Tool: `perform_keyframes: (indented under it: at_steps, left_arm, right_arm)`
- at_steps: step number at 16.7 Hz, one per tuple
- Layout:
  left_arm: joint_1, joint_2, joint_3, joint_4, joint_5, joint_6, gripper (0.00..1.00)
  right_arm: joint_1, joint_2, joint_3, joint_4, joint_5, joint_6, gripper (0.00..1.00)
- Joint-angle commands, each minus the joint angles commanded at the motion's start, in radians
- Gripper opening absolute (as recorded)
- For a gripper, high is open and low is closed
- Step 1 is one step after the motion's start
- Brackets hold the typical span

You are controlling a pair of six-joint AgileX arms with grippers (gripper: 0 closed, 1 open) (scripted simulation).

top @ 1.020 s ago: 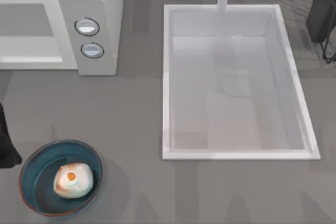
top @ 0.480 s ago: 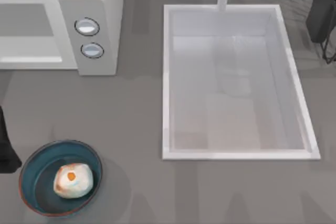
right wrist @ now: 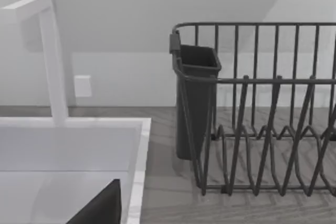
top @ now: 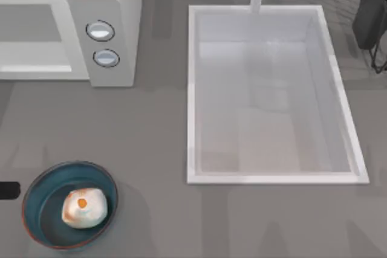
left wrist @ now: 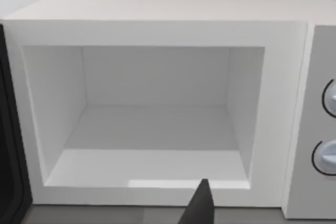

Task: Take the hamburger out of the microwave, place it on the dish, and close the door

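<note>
Now the left gripper (top: 7,190) is seen at the table's left edge beside the dish (top: 36,188) holding the hamburger (top: 84,208); jaw state cannot be told; microwave (left wrist: 157,30) cavity faced, open.

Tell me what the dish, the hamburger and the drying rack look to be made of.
The dish: probably glazed ceramic, going by its smooth dark-blue surface and thin reddish-brown rim.
The hamburger: looks like soft bread, a rounded, matte cream lump with orange-brown patches.
The drying rack: likely coated metal wire, given its thin dark bars and loops; its dark cup could be plastic, with flat, matte walls.
</note>
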Motion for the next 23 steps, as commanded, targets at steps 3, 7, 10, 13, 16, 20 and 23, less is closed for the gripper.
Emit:
perform_keyframes:
  at_steps: [3, 7, 10, 13, 16, 20, 23]
  left_arm:
    - [0.0, 0.0, 0.0, 0.0, 0.0, 0.0, 0.1]
    - [0.0, 0.0, 0.0, 0.0, 0.0, 0.0, 0.0]
    - [0.0, 0.0, 0.0, 0.0, 0.0, 0.0, 0.0]
    - [0.0, 0.0, 0.0, 0.0, 0.0, 0.0, 0.0]
    - [0.041, -0.007, -0.003, -0.005, 0.041, 0.0, 0.0]
    - [0.214, -0.032, -0.013, -0.019, 0.214, -0.001, 0.0]
    - [0.316, -0.048, -0.019, -0.028, 0.316, -0.001, 0.0]
  right_arm:
    - [0.0, 0.0, 0.0, 0.0, 0.0, 0.0, 1.0]
    - [0.0, 0.0, 0.0, 0.0, 0.0, 0.0, 1.0]
    - [0.0, 0.0, 0.0, 0.0, 0.0, 0.0, 1.0]
    - [0.0, 0.0, 0.0, 0.0, 0.0, 0.0, 1.0]
    - [0.0, 0.0, 0.0, 0.0, 0.0, 0.0, 1.0]
    - [0.0, 0.0, 0.0, 0.0, 0.0, 0.0, 1.0]
    - [0.0, 0.0, 0.0, 0.0, 0.0, 0.0, 1.0]
